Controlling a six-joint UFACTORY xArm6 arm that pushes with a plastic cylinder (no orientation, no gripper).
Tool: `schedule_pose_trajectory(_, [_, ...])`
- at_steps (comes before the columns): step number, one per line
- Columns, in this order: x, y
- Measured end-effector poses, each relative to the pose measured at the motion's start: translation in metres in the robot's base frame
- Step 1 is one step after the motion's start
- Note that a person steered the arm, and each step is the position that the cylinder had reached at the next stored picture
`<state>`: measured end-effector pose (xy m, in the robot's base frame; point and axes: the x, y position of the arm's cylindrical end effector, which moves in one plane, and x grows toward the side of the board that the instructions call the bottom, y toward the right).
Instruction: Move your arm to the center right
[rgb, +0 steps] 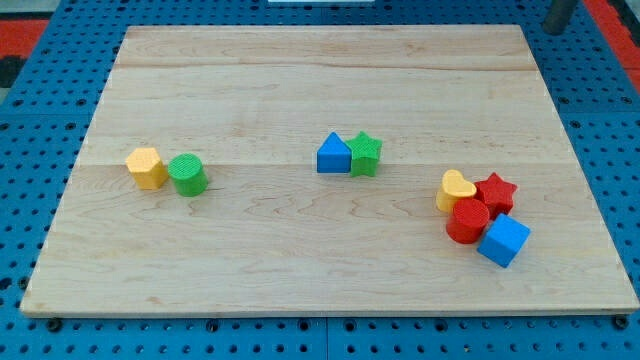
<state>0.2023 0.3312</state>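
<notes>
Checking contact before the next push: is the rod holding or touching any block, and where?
Nothing is held. Only a bit of the dark rod shows at the view's top right, off the wooden board; my tip is visible, and no block is near it.

The table (320, 260) is pale wood with fine lengthwise grain, set on a blue pegboard (30, 330) dotted with dark holes. At left of frame: a yellow hexagonal block (147, 167) and a green cylinder (187, 174). At centre: a blue house-shaped block (333, 154) and a green star (365, 154). At lower right: a yellow heart (455, 189), red star (495, 193), red cylinder (467, 221), blue cube (504, 241). Red surface (612, 18) shows at upper right.
</notes>
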Motion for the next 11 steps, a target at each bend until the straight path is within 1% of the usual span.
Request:
schedule_pose_trajectory(2, [0.0, -0.005])
schedule_pose_trajectory(4, [0.002, -0.03])
schedule_pose_trajectory(6, [0.003, -0.03])
schedule_pose_trajectory(7, [0.057, -0.005])
schedule_pose_trajectory(8, [0.131, -0.005])
schedule_pose_trajectory(9, [0.185, -0.016])
schedule_pose_trajectory(10, [0.188, -0.02])
schedule_pose_trajectory(11, [0.219, -0.011])
